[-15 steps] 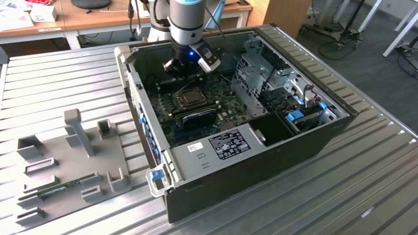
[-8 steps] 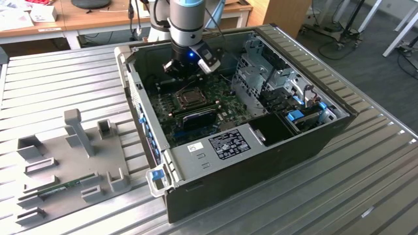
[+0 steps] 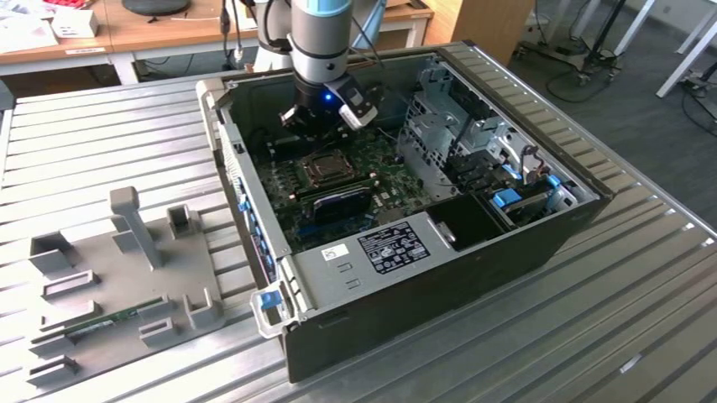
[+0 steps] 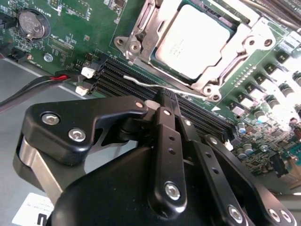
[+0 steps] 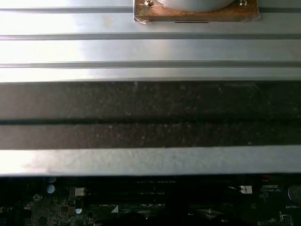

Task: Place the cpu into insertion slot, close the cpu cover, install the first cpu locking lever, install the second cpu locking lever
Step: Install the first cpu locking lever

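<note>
The cpu (image 4: 193, 40) lay on the green board (image 4: 70, 42), under the cover (image 4: 237, 44). The claw (image 4: 163, 100) was pinched narrow at the thin lever (image 4: 141, 81). That lever looked stiff, springy and slippery, best held near its bent end.

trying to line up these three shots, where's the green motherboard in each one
Exterior view: the motherboard lies inside the open computer case, under the arm.
Second wrist view: it spreads out beyond the gripper and carries the cpu.
First wrist view: a dim strip of it runs beside the ridged metal surface.
Shared landmark: the long black memory slots, in both wrist views.
</note>
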`<state>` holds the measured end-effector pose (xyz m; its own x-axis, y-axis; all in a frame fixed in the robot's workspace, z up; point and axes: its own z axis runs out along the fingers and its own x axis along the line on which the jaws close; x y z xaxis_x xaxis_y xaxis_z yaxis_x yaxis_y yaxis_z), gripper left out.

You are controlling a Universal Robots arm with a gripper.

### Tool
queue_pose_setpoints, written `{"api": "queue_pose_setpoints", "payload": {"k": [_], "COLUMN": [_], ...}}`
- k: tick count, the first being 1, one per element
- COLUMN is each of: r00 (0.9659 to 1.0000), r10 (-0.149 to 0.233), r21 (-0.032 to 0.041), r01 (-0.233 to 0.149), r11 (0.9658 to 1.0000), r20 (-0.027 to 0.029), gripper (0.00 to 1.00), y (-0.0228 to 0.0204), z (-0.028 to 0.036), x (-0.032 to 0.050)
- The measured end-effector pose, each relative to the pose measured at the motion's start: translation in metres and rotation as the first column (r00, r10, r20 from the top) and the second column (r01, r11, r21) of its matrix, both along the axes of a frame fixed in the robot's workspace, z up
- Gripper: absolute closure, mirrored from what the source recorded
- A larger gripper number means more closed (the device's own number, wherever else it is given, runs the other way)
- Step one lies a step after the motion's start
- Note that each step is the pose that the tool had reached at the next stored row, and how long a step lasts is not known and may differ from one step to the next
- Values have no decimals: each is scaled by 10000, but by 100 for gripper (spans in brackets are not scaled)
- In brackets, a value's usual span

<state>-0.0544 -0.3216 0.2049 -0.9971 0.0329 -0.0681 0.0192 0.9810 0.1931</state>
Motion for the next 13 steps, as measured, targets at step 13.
{"api": "queue_pose_setpoints", "payload": {"k": [13], "r00": [10000], "r10": [0], "r21": [0], "r01": [0], "r11": [10000], "r20": [0], "gripper": [90], "y": [0], "z": [-31], "x": [52]}}
